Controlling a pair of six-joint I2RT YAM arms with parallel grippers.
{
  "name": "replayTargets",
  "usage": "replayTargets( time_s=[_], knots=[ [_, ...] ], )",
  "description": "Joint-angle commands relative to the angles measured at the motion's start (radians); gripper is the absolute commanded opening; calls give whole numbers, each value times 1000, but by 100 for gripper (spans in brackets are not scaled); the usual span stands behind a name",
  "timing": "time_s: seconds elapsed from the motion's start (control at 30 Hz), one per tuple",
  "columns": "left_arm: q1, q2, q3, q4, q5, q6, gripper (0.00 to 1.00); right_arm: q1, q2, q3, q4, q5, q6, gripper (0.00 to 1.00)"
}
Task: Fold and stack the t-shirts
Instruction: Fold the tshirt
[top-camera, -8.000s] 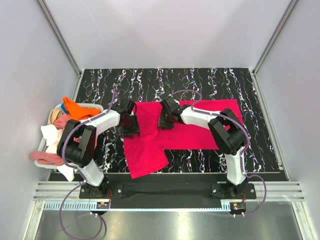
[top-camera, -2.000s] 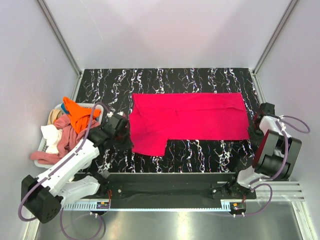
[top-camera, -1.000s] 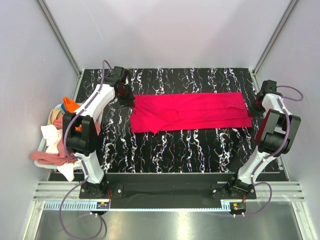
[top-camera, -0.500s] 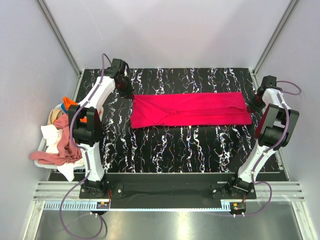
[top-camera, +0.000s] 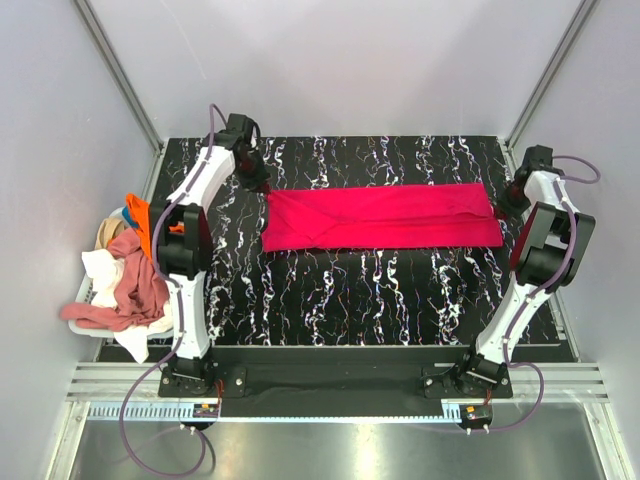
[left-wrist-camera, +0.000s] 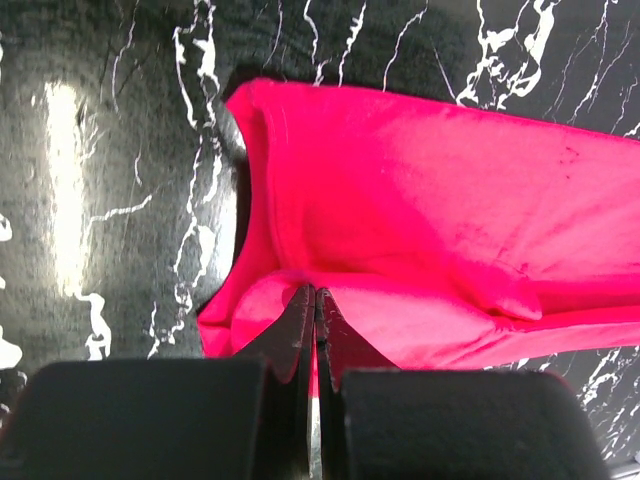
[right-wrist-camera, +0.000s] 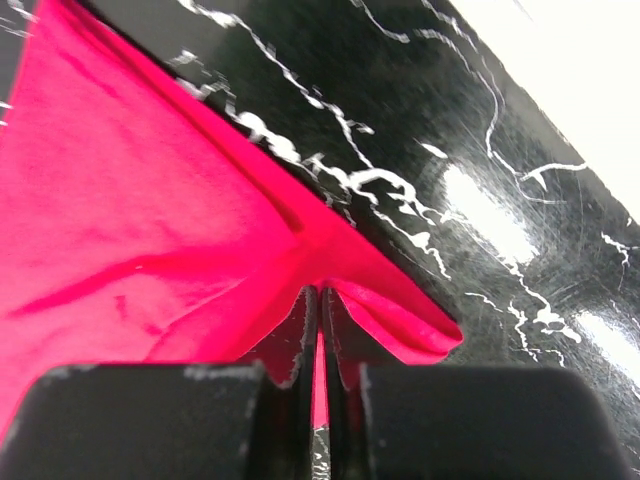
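The pinkish-red t-shirt (top-camera: 380, 217) lies folded lengthwise into a long narrow strip across the far half of the black marbled table (top-camera: 400, 290). My left gripper (top-camera: 262, 186) is at the strip's far left corner. In the left wrist view the left gripper (left-wrist-camera: 315, 292) is shut on a fold of the red cloth (left-wrist-camera: 420, 190). My right gripper (top-camera: 500, 205) is at the middle of the strip's right end. In the right wrist view the right gripper (right-wrist-camera: 320, 292) pinches the shirt's corner (right-wrist-camera: 130, 190), with red cloth showing in the thin slit between its fingers.
A heap of other t-shirts (top-camera: 135, 285), dusty pink, orange (top-camera: 135, 215) and white (top-camera: 98, 268), sits off the table's left edge beside the left arm. White walls and metal posts enclose the table on three sides.
Both grippers carried the shirt's near edge back onto its far edge, turning the wide spread into a narrow strip. In the last half second the left end flattened out.
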Motion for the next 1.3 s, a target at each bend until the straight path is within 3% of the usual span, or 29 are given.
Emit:
replayTargets(
  time_s=[0.0, 0.17, 0.43, 0.63, 0.8, 1.0, 1.13, 1.27],
  knots=[
    [7, 32, 75, 1, 40, 33, 0, 13, -6, 74, 10, 3, -10, 7],
    [8, 55, 92, 1, 70, 45, 0, 14, 14, 122, -51, 28, 14, 21],
    [5, 84, 135, 6, 139, 68, 1, 27, 17, 143, -77, 20, 34, 22],
    [5, 109, 159, 7, 118, 43, 1, 80, 55, 169, -48, -86, 49, 19],
    [7, 135, 173, 9, 74, 39, 1, 80, 163, 214, -48, -20, 47, 18],
    [8, 211, 314, 20, 173, 77, 11, 80, 223, 243, -59, 52, 36, 17],
    [8, 170, 368, 107, 251, 77, 11, 100, 120, 205, -59, 72, 31, 18],
    [8, 132, 345, 178, 297, 74, 24, 138, 8, 136, -57, 43, 33, 22]
  ],
)
